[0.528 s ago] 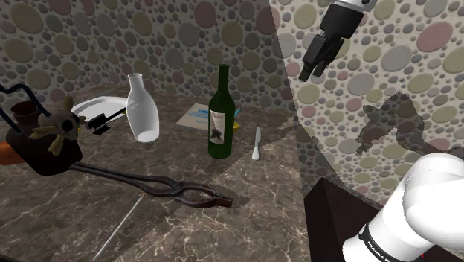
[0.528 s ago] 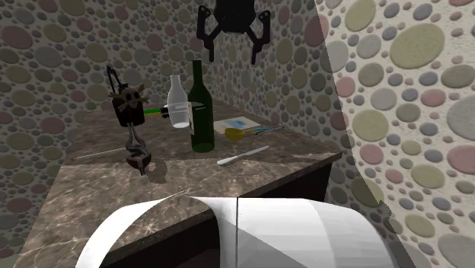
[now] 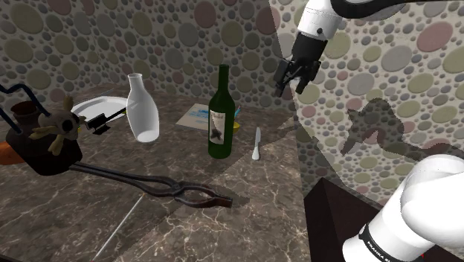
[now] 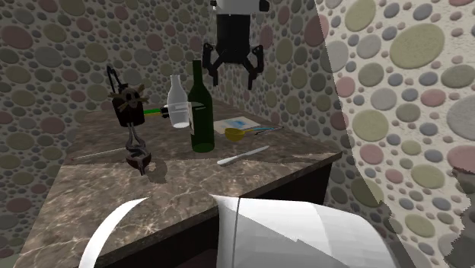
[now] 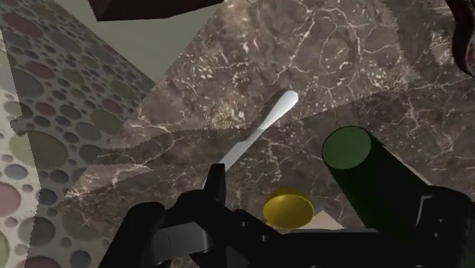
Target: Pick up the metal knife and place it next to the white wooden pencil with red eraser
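Tool: all-black two-finger tool (image 4: 233, 74) hangs in the air above the dark marbled table (image 3: 245, 190); we see its fingers spread apart, holding nothing.
Knife: pale grey knife (image 3: 256, 144) lies flat on the table, near the dark green glass bottle (image 3: 220, 112).
Pencil: thin white pencil (image 3: 119, 227) lies well apart from it.

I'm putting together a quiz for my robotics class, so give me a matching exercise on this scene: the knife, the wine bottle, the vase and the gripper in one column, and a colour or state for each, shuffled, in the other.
Things:
1. knife
2. wine bottle
3. vase
4. gripper

Colour or state:
A. white, standing upright
B. open, in the air above the counter
C. dark green, standing upright
D. pale, lying flat on the counter

Pairs: 1-D, 2-C, 3-A, 4-B
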`<state>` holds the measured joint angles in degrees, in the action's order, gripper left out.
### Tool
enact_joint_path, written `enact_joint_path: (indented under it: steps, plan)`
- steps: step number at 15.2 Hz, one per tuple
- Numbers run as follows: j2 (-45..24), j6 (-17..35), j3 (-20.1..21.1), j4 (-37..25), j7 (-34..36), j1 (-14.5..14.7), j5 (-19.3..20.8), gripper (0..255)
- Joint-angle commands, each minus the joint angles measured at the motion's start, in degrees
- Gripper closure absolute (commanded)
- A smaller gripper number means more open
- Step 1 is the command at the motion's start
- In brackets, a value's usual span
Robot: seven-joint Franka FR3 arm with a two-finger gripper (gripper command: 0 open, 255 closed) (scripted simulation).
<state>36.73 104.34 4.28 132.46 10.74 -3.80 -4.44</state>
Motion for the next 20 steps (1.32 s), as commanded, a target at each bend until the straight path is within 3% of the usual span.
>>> enact_joint_path:
  steps: [1,9,17,20]
  plan:
    - [-3.1,2.95,1.36,0.71,4.49,-1.34,-0.07,0]
    - [-17.34,13.11,5.39,0.68,21.74,-6.37,1.13,0]
    - [-32.77,21.24,6.44,-2.06,38.95,-10.18,4.1,0]
    - [-34.1,23.04,6.37,-1.41,39.65,-10.21,4.39,0]
